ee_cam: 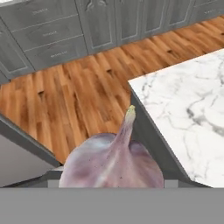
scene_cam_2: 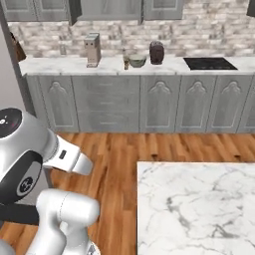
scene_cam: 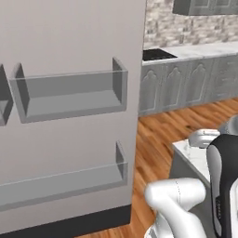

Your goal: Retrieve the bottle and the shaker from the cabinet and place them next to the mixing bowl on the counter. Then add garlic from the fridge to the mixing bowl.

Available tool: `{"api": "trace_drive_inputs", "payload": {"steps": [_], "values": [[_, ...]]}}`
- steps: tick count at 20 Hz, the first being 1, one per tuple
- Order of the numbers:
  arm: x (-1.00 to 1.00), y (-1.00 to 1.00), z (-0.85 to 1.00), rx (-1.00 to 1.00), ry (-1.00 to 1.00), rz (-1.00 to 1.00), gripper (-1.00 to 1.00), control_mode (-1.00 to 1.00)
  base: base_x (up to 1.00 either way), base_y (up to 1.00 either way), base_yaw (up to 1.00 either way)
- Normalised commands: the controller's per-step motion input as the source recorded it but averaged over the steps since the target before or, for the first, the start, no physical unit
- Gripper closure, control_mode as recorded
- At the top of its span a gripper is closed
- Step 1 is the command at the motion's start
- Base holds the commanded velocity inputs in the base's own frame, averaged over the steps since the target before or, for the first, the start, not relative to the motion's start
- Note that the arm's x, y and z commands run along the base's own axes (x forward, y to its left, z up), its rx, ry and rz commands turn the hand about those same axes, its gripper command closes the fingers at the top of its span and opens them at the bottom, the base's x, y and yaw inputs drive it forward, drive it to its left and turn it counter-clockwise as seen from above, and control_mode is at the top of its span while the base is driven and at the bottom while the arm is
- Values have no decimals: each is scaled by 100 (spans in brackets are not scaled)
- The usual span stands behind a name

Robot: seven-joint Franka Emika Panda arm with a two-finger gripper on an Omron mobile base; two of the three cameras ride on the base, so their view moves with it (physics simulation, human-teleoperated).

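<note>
Garlic [ee_cam: 111, 164] sits right at the gripper, its pointed tip up, over the wood floor [ee_cam: 65, 96] beside a marble counter [ee_cam: 188, 109]. Fingertips are hidden behind the bulb; jaws look part open, apparently holding it. Mixing bowl [scene_cam_2: 137, 61] stands far ahead on the back counter [scene_cam_2: 64, 64].

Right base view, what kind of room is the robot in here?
A home kitchen, by the look of it. Grey panelled base cabinets run along a brick-tiled wall under a marble counter with a black cooktop set into it. A marble-topped island stands on the wood floor.
</note>
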Motion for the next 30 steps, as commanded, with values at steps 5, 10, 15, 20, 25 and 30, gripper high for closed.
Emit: {"api": "trace_drive_inputs", "payload": {"steps": [5, 10, 15, 20, 25, 30], "values": [[0, 0, 0, 0, 0, 0, 100, 100, -82, 8, -10], [0, 0, 0, 0, 0, 0, 100, 100, -100, -14, -16], [0, 0, 0, 0, 0, 0, 100, 100, -100, 0, -42], [0, 0, 0, 0, 0, 0, 100, 100, -100, 0, -49], [0, 0, 0, 0, 0, 0, 100, 100, -100, -5, -42], [0, 0, 0, 0, 0, 0, 100, 100, -33, -69, -21]]}}
